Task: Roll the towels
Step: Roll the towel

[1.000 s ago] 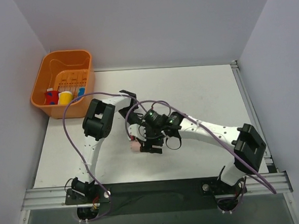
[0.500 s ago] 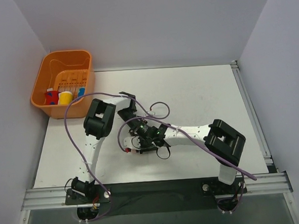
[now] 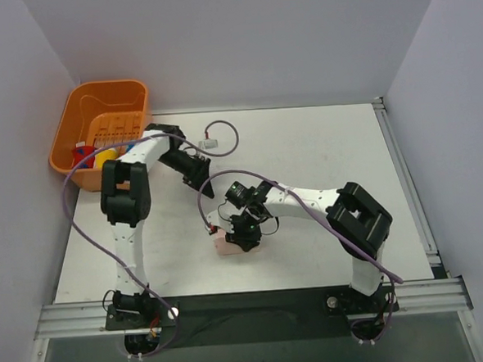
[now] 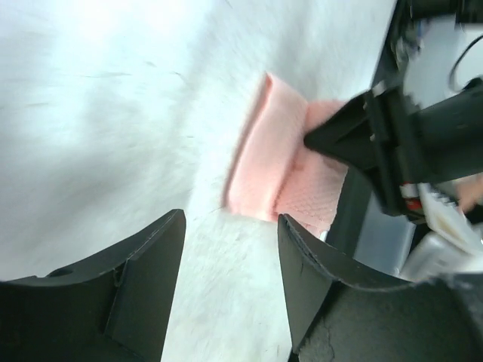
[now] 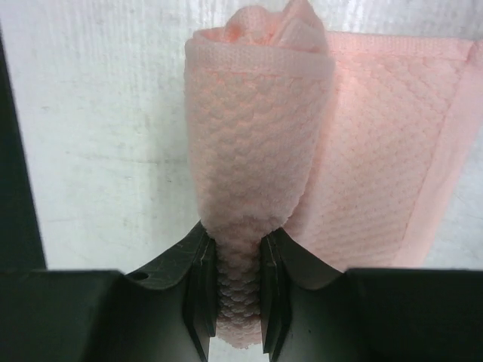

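Far left: orange plastic basket (image 3: 108, 86) at table corner, small colourful items inside, too small to identify. Next, left gripper (image 3: 198, 174) near basket, over white table (image 3: 322, 151), fingers spread wide, holding nothing, well apart from towel. Mid-table, near front: plain pale pink towel (image 3: 226, 243), partly rolled, tight roll (image 5: 256, 143) with flat remainder beside it. On it, right gripper (image 3: 243, 232), fingers squeezed narrow on end of roll

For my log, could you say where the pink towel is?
Top view: the pink towel lies at the front middle of the table, pinched by the right gripper.
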Tool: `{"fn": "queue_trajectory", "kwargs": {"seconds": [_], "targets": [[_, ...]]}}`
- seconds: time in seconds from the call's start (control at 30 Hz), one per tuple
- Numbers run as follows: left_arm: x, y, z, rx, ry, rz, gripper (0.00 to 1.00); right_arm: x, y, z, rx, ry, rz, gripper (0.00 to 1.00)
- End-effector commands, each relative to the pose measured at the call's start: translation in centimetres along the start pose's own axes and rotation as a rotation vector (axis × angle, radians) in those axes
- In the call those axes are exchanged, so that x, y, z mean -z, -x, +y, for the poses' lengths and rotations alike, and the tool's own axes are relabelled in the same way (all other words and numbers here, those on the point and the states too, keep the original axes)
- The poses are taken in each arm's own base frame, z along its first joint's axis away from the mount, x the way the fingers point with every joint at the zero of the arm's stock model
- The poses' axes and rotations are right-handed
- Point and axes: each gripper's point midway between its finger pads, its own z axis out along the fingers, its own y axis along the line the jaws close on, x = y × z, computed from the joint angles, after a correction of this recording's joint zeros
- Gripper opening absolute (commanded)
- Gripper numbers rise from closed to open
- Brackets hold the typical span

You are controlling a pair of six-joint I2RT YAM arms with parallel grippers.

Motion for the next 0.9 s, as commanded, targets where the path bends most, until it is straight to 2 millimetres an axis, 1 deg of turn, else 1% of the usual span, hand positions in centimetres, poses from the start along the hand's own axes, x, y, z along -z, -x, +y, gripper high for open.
{"fn": "queue_trajectory", "kwargs": {"seconds": [0.0, 0.03, 0.07, 0.1, 0.13, 0.17, 0.2, 0.23, 0.27, 0.3, 0.33, 0.37, 0.4, 0.43, 0.47, 0.5, 0.53, 0.57, 0.6, 0.63, 0.67, 0.7, 0.73, 0.77, 0.8, 0.83, 0.87], "targets": [[7.7, 5.9, -2.5, -0.135, 0.142, -0.254, 0.63, -0.3, -1.5, 3.9, -0.149, 0.237, 0.069, 0.0], [10.5, 6.8, -2.7, -0.167, 0.2, -0.326, 0.63, -0.2, -1.8, 3.9, -0.176, 0.255, 0.077, 0.0], [11.9, 7.2, -2.9, -0.152, 0.228, -0.359, 0.63, 0.0, -1.3, 3.5, -0.188, 0.258, 0.065, 0.0], [13.4, 7.6, -2.9, -0.154, 0.262, -0.393, 0.63, -0.4, -1.3, 3.7, -0.222, 0.289, 0.064, 0.0], [16.3, 8.4, -3.2, -0.189, 0.321, -0.462, 0.63, -0.2, -1.5, 3.6, -0.257, 0.307, 0.068, 0.0], [17.9, 8.7, -3.3, -0.166, 0.348, -0.504, 0.64, -0.1, -1.0, 3.2, -0.269, 0.316, 0.057, 0.0], [19.3, 8.9, -3.3, -0.166, 0.384, -0.538, 0.64, -0.5, -1.0, 3.3, -0.299, 0.345, 0.056, 0.0], [20.6, 9.7, -4.2, -0.214, 0.423, -0.585, 0.63, -0.5, -1.2, 3.5, -0.325, 0.373, 0.069, 0.0], [23.3, 8.8, -3.6, -0.162, 0.467, -0.652, 0.63, -0.2, -0.5, 2.8, -0.334, 0.377, 0.052, 0.0], [24.4, 8.7, -3.8, -0.175, 0.504, -0.681, 0.63, -0.9, -1.0, 2.9, -0.354, 0.415, 0.075, 0.0], [25.2, 8.2, -5.0, -0.224, 0.546, -0.715, 0.64, -0.6, -1.2, 3.5, -0.394, 0.466, 0.094, 0.0], [25.9, 7.6, -5.4, -0.264, 0.58, -0.726, 0.64, -1.0, -1.3, 2.7, -0.424, 0.483, 0.092, 0.0], [26.7, 7.0, -7.8, -0.332, 0.634, -0.741, 0.64, -0.9, -1.3, 2.9, -0.454, 0.511, 0.095, 0.0], [26.3, 6.3, -8.2, -0.361, 0.654, -0.732, 0.65, -1.0, -1.1, 2.7, -0.475, 0.533, 0.079, 0.0], [24.6, 4.6, -7.7, -0.389, 0.658, -0.691, 0.66, -1.0, -1.2, 2.3, -0.499, 0.544, 0.068, 0.0], [24.3, 3.6, -9.9, -0.464, 0.698, -0.692, 0.67, -1.2, -1.2, 2.0, -0.527, 0.567, 0.072, 0.0], [23.5, 2.7, -10.3, -0.494, 0.715, -0.678, 0.68, -1.1, -0.8, 1.9, -0.54, 0.592, 0.048, 0.0], [20.8, 0.5, -9.1, -0.511, 0.706, -0.619, 0.71, -1.5, -1.0, 1.8, -0.567, 0.613, 0.048, 0.0], [19.8, -0.3, -11.0, -0.598, 0.747, -0.596, 0.73, -1.2, -0.7, 1.0, -0.587, 0.618, 0.03, 0.0], [18.6, -1.0, -11.2, -0.641, 0.759, -0.57, 0.75, -1.3, -0.6, 0.7, -0.609, 0.631, 0.018, 0.0], [16.6, -1.8, -11.2, -0.711, 0.759, -0.515, 0.76, -1.2, -0.2, 0.4, -0.623, 0.643, 0.002, 0.0], [13.3, -3.3, -11.6, -0.769, 0.74, -0.44, 0.77, -1.5, -0.7, 0.5, -0.659, 0.67, 0.015, 0.0], [11.6, -4.0, -11.6, -0.832, 0.736, -0.386, 0.77, -1.6, -0.3, -0.1, -0.659, 0.67, 0.0, 0.0], [10.2, -4.6, -11.6, -0.869, 0.734, -0.351, 0.78, -2.0, -0.6, -0.2, -0.672, 0.689, 0.001, 0.01], [8.6, -5.7, -10.7, -0.901, 0.765, -0.303, 0.78, -1.9, -0.6, -0.1, -0.684, 0.703, 0.014, 0.01], [6.0, -5.8, -11.5, -0.986, 0.729, -0.253, 0.78, -1.9, -0.4, -0.6, -0.681, 0.701, 0.004, 0.01], [5.4, -6.0, -11.0, -1.019, 0.77, -0.216, 0.78, -2.2, -0.6, -0.6, -0.688, 0.716, 0.01, 0.01]]}}
